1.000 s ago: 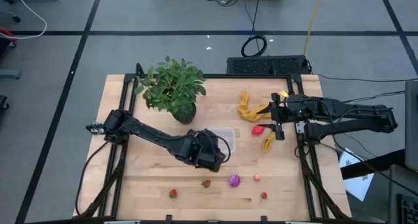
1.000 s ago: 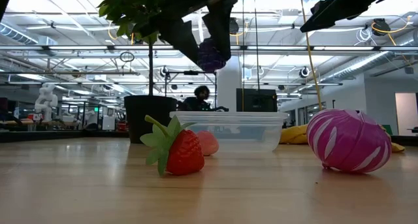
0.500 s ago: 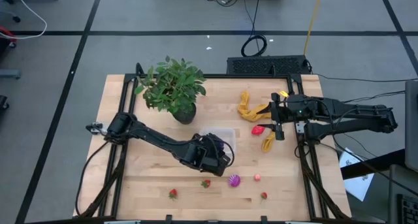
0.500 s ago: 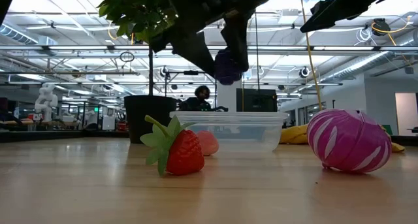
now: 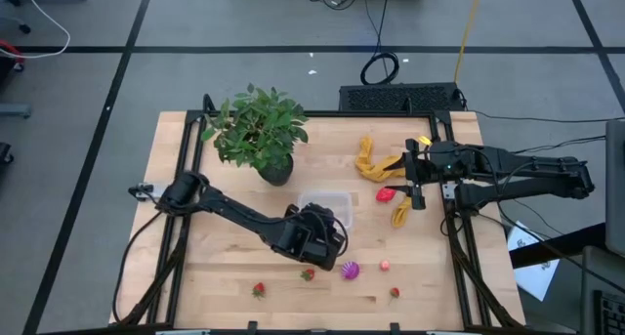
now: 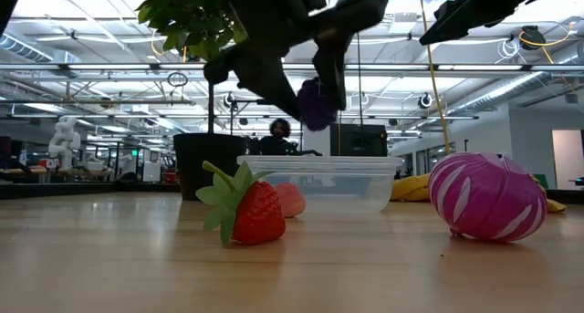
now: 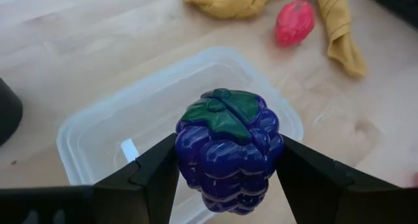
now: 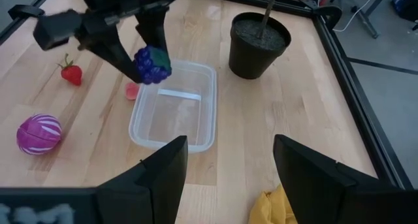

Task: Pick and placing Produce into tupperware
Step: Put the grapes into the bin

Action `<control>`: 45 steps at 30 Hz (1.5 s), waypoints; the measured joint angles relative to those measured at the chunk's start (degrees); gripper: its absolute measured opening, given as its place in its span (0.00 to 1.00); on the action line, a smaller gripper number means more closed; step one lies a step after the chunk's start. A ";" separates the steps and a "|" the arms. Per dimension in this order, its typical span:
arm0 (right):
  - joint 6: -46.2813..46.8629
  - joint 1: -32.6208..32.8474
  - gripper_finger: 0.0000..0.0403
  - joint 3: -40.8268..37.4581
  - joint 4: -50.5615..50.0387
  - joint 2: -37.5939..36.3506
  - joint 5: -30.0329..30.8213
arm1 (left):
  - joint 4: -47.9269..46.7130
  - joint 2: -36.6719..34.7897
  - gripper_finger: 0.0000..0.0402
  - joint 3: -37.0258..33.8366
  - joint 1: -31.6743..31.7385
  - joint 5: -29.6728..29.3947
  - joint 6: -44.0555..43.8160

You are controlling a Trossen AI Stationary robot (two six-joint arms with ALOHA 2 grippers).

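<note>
Left fingers (image 7: 157, 175) clamp one purple grape bunch (image 7: 227, 147) above one tupperware (image 7: 98, 136).

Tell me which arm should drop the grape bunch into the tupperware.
Left. Its end effector already grips the toy grape bunch above the tupperware; the right end effector waits open near the yellow cloth.

A robotics lab or open industrial workspace was indicated. A wooden table (image 5: 215, 276) in a dark metal frame was set on a grey floor (image 5: 88, 91) marked with dark lines, with cables (image 5: 379, 66) at the upper centre. In the low view, ceiling trusses (image 6: 109, 68), strip lights, further workstations at left and a seated person (image 6: 279, 136) at centre were seen.
</note>
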 joint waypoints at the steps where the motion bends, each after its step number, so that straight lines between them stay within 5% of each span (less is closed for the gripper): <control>1: 0.18 -0.01 0.55 0.00 -0.02 0.02 -0.02 | 0.10 0.28 0.57 0.00 0.13 0.00 -0.42; 45: 0.65 0.04 0.55 0.00 -1.38 0.00 -0.39 | -8.49 4.44 0.57 0.00 2.62 0.96 -11.56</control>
